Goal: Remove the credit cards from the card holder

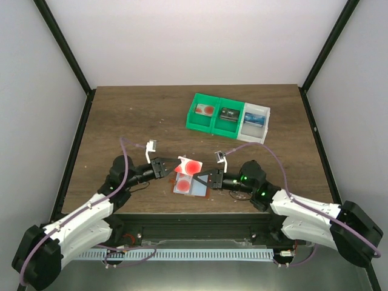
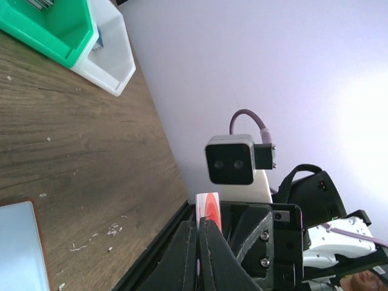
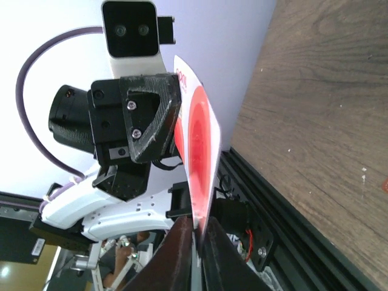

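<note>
Left gripper (image 1: 171, 168): black fingers pinched tight on thin white card (image 1: 190, 166), smooth plastic with red round mark. It is held off table, tilted, just above far edge of card holder (image 1: 189, 187).

Card holder lies open and flat at near centre of wood-grain table (image 1: 133, 115): reddish-brown leather rim, pale blue-grey pockets.

Right gripper (image 1: 202, 179): jaws narrow, white card's edge in slit between them; whether they clamp it cannot be told.

Far right: green bin (image 1: 193, 124) and white bin (image 1: 254, 136), angular plastic.
</note>
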`<move>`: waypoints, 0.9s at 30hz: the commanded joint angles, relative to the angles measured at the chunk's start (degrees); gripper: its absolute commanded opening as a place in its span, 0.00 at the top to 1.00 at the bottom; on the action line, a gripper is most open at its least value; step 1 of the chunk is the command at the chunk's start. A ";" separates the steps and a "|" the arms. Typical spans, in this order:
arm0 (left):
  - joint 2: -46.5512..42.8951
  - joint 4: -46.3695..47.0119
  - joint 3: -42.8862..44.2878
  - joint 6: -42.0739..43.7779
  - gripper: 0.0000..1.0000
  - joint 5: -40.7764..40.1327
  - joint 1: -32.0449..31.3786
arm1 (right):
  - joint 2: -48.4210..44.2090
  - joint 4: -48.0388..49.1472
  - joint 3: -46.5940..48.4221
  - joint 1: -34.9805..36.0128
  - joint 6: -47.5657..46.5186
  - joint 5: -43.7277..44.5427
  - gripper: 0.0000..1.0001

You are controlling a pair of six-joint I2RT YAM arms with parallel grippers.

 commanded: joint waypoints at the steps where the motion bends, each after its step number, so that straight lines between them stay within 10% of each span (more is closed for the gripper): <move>1: -1.23 3.58 -1.49 -2.27 1.00 -4.06 -0.03 | 0.17 7.08 0.25 -0.28 1.99 2.69 0.98; 4: -1.62 3.17 -1.59 -0.99 0.94 -4.28 -0.09 | -0.29 7.45 -0.17 -0.28 1.64 3.66 0.99; 7: -2.18 -0.21 -0.56 1.03 0.55 -5.09 -0.02 | -1.11 5.40 0.25 -0.41 -0.04 4.67 0.99; 14: -3.27 -19.32 6.88 13.38 0.05 -9.03 -0.03 | -3.91 -5.75 3.33 -5.36 -6.09 5.67 0.99; 27: -0.45 -43.43 20.50 34.45 0.00 -15.66 -0.10 | 7.08 -22.82 18.46 -27.12 -22.40 -0.60 0.99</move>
